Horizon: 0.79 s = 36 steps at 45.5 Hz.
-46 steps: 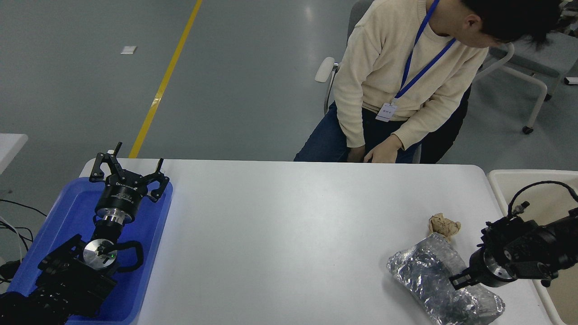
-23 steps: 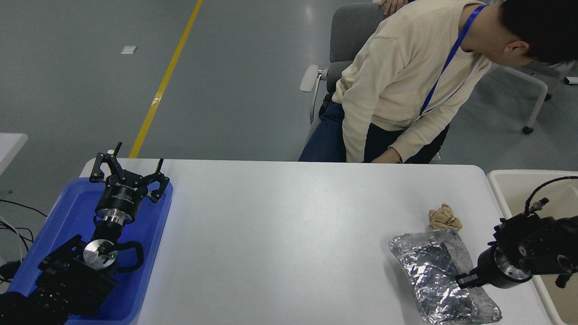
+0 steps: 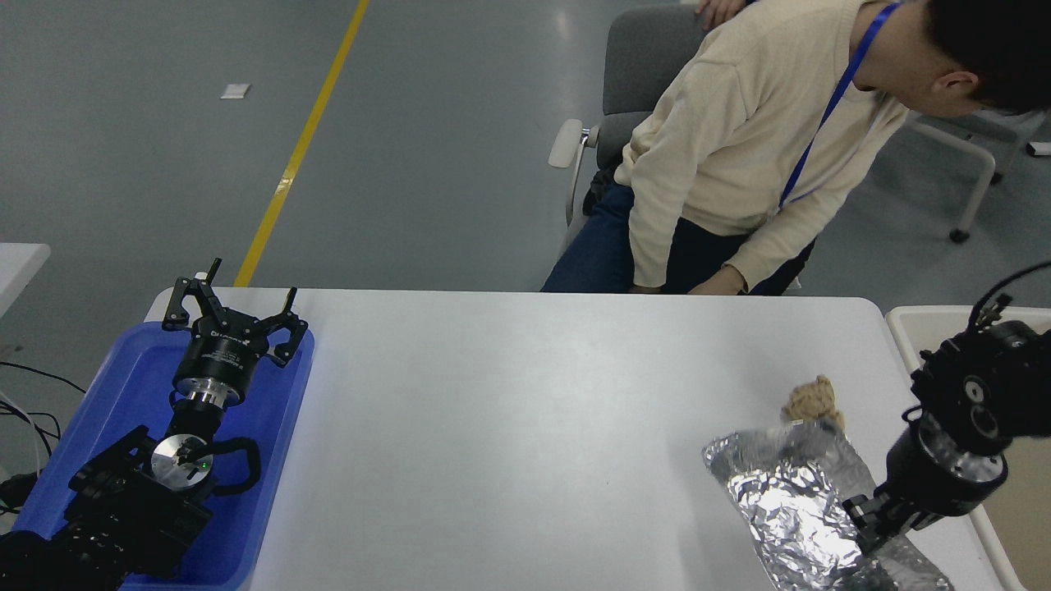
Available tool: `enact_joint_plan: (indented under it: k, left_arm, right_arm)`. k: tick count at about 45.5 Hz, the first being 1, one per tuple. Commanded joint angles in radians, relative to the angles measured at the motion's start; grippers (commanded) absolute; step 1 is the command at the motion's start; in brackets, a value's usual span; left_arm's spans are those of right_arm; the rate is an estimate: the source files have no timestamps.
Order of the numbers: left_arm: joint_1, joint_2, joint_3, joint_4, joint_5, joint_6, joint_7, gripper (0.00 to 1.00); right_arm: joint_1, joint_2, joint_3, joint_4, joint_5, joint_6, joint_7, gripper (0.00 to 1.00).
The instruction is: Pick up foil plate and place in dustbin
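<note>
- Head view, white rectangular table (image 3: 509, 427): the shiny silver crinkled aluminium foil plate (image 3: 788, 501) is held up above the near right corner, oblong, running from mid-right toward the bottom edge of the frame, its near end cut off by that edge.
- Right black gripper (image 3: 872, 525): enters from the right edge, pointing down and to the left, its tip on the right-hand side of the foil plate. The fingertips are dark against the foil and partly hidden by the wrist; the jaws are clamped on the foil.
- Small tan crumpled paper ball (image 3: 813, 402): sits at the far end of the foil plate, touching or just overlapping its edge.
- Large beige plastic rectangular dustbin (image 3: 907, 324): stands just beside the table's right end, mostly hidden behind the right arm; only its thick rounded rim and a strip of inner wall show. The foil plate is held above the table, not in the bin.
- Left black gripper (image 3: 234, 316): parked at the lower left over the blue plastic tray (image 3: 123, 386), pointing away from the camera, jaws spread apart and holding nothing.
- Person in a cream sweater (image 3: 739, 139) with a blue lanyard: seated on a grey chair (image 3: 640, 57) at the far side, leaning toward the right, one hand (image 3: 722, 283) near the far table edge.
- Grey floor with a yellow painted line (image 3: 300, 148) beyond the table.
</note>
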Motion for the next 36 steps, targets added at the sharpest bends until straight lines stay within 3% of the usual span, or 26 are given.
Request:
enact_joint_plan:
  k: [1, 24, 36]
  left_arm:
    - [0.0, 0.0, 0.0, 0.0, 0.0, 0.0, 0.0, 1.0]
    - [0.0, 0.0, 0.0, 0.0, 0.0, 0.0, 0.0, 1.0]
    - [0.0, 0.0, 0.0, 0.0, 0.0, 0.0, -0.002, 1.0]
  right_arm:
    - [0.24, -0.007, -0.008, 0.025, 0.095, 0.138, 0.0, 0.0]
    - [0.616, -0.005, -0.095, 0.031, 0.165, 0.138, 0.0, 0.0]
    - [0.661, -0.005, -0.116, 0.034, 0.165, 0.138, -0.001, 0.0]
